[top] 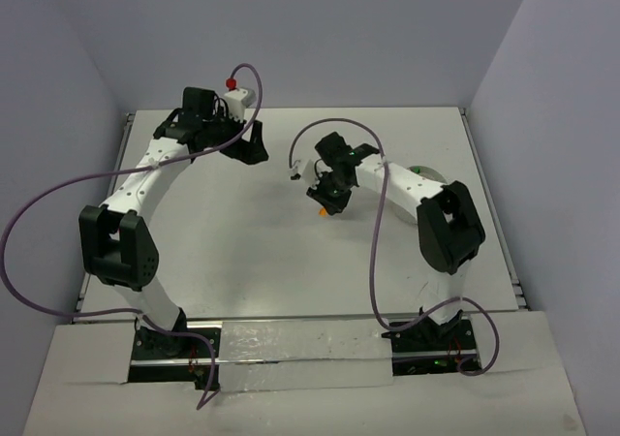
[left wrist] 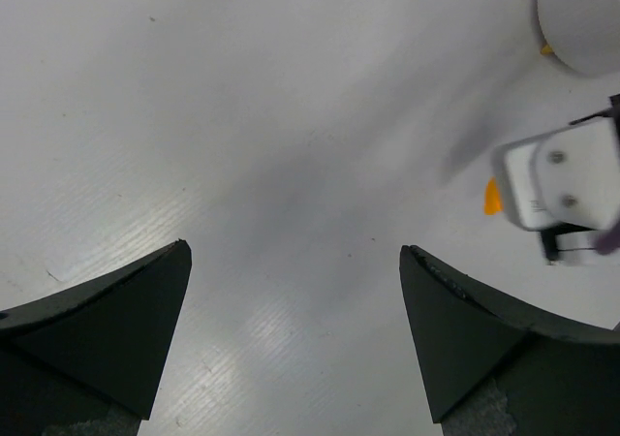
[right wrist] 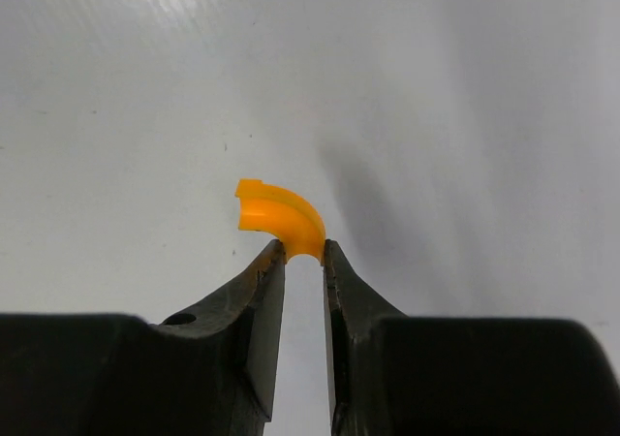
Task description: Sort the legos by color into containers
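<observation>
- Bright, even overhead light; the matte white table (top: pixel 291 271) shows no hard glare.
- Right wrist view: the orange curved plastic piece (right wrist: pixel 281 221) is crisp, with a soft grey shadow spreading right of it and a streaky sheen above-left of it.
- Left wrist view: the white boxy housing (left wrist: pixel 562 179) just right of that piece is blurred; a diffuse grey shadow lies left of it.

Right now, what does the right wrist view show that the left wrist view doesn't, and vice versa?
Only right wrist: the right gripper, jaws pinched on one end of the orange curved piece, whose arc shape is clear.
Only left wrist: the left gripper, jaws wide open over the table with nothing between them, plus the white bowl at the top right edge and a white part of the right arm.
Both: the orange curved piece (just a sliver in the left wrist view) and the table.
</observation>
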Controlling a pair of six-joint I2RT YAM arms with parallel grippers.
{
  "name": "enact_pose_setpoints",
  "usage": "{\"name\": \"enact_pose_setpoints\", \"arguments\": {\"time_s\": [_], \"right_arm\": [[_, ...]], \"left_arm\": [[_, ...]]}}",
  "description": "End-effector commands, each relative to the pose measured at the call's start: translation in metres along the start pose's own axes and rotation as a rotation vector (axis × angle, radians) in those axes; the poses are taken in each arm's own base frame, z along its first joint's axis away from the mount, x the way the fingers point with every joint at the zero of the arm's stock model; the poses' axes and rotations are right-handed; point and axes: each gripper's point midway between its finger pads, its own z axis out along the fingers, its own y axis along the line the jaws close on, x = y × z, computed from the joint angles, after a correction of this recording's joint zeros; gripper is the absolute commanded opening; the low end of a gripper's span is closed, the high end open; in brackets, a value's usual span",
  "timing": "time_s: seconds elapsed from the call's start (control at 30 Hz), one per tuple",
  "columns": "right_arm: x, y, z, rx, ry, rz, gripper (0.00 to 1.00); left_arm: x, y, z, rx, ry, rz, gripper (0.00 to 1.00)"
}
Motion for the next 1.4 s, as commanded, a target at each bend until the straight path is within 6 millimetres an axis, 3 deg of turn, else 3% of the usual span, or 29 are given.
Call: {"name": "enact_pose_setpoints", "arguments": {"time_s": [0.0, 0.13, 0.33, 0.57, 0.77, 0.93, 1.37], "right_arm": [[-0.014, -0.009, -0.059, 0.061, -0.116, 0.085, 0.18], [-0.002, -0.02, -0.093, 0.111, -0.145, 0.15, 0.17], [0.049, -0.058, -0.141, 0.241, -0.133, 0.278, 0.17], [0.109, -0.089, -0.165, 0.342, -0.047, 0.375, 0.17], [0.144, -0.112, -0.172, 0.392, 0.016, 0.438, 0.17], [0.161, -0.126, -0.173, 0.414, 0.055, 0.473, 0.17], [0.176, -0.146, -0.162, 0.441, 0.113, 0.512, 0.19]], "left_arm": [[-0.03, -0.003, -0.006, 0.019, -0.066, 0.011, 0.99], [-0.034, -0.005, -0.003, 0.036, -0.072, 0.006, 0.99], [-0.038, -0.005, 0.006, 0.059, -0.077, -0.009, 0.99], [-0.046, -0.007, 0.014, 0.05, -0.074, -0.007, 0.98], [-0.045, -0.009, 0.019, 0.049, -0.066, -0.006, 0.98], [-0.044, -0.01, 0.021, 0.046, -0.06, -0.006, 0.98], [-0.04, -0.007, 0.022, 0.031, -0.048, -0.013, 0.98]]}}
